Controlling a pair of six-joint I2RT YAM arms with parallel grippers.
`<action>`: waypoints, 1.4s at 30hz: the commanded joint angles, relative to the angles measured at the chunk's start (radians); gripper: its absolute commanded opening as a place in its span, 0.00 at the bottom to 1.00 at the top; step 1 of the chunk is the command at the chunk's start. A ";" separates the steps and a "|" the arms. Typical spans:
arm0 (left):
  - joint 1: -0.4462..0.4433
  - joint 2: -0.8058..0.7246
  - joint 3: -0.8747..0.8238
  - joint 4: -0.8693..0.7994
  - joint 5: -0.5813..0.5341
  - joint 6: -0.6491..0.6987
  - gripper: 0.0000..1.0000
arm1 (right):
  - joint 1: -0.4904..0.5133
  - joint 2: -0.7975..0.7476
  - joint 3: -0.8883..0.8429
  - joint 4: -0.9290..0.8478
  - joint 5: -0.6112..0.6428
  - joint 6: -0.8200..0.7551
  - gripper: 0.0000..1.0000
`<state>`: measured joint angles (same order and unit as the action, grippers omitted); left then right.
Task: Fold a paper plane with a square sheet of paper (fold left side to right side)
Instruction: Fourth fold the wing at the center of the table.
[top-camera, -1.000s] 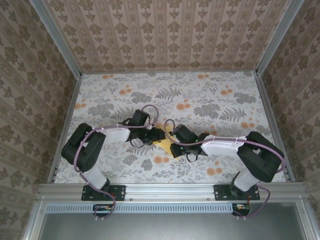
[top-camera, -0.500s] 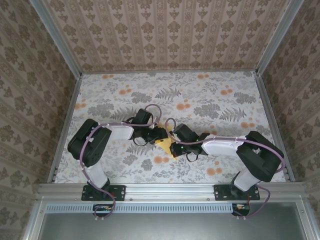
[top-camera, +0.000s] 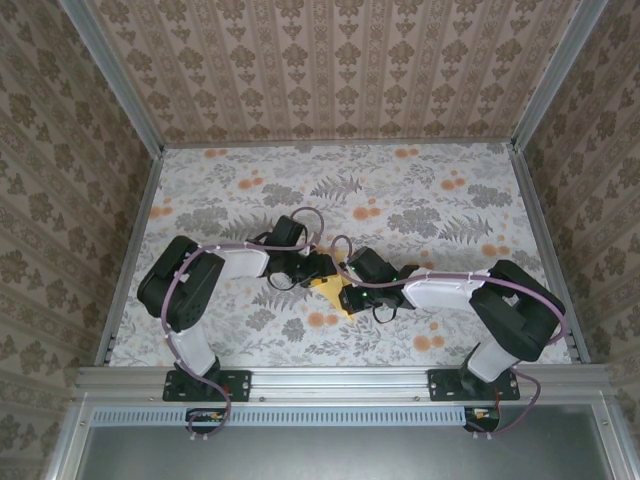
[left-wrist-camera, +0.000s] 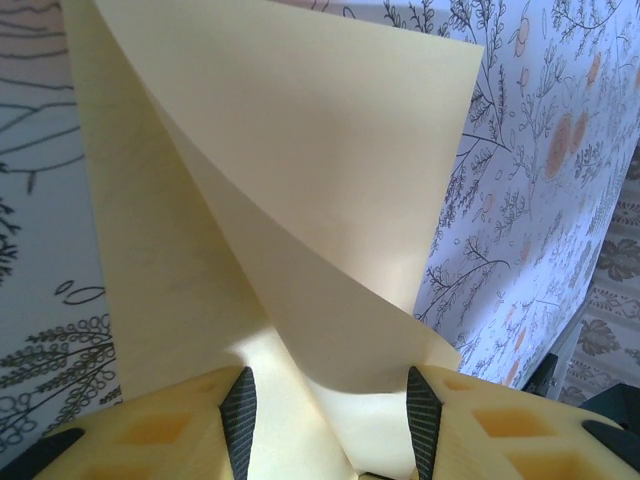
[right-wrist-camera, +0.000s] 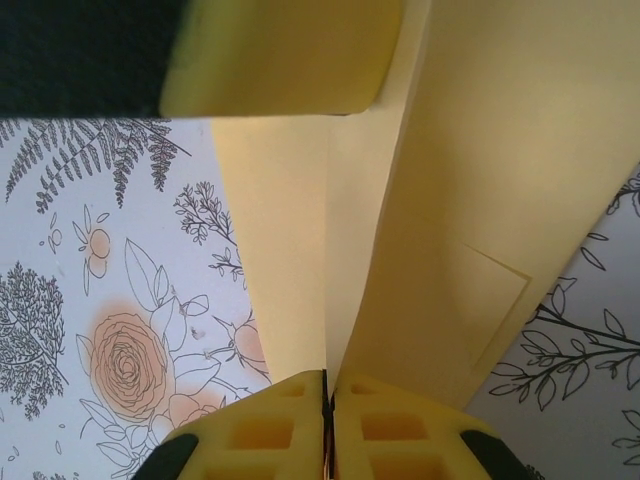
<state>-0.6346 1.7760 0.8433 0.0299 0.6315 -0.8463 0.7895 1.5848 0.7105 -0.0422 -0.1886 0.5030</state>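
Square sheet of paper (top-camera: 329, 286) curled up near the middle of the tabletop (top-camera: 430, 190)
Right hand (right-wrist-camera: 328, 386) is clamped on its edge; left hand (left-wrist-camera: 325, 400) is spread apart, with the curl sat between its fingers.

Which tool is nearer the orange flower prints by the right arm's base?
Right. The right tool, shut on the yellow-orange paper sheet, sits left of the orange flower prints; the left tool lies farther left, beyond the paper.

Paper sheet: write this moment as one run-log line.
paper sheet: curled mid-fold | left gripper: jaws apart around it | right gripper: jaws shut on it
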 joint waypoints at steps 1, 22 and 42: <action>-0.005 0.039 0.011 -0.040 -0.035 0.000 0.47 | -0.006 -0.007 -0.004 0.003 -0.017 0.008 0.13; -0.006 0.031 0.006 -0.044 -0.042 0.000 0.47 | -0.185 -0.069 -0.053 0.193 -0.300 0.125 0.38; -0.007 0.025 0.003 -0.045 -0.042 0.001 0.47 | -0.185 0.049 -0.016 0.214 -0.308 0.148 0.13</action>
<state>-0.6346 1.7786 0.8497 0.0185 0.6292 -0.8463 0.6048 1.6249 0.6689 0.1745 -0.4870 0.6579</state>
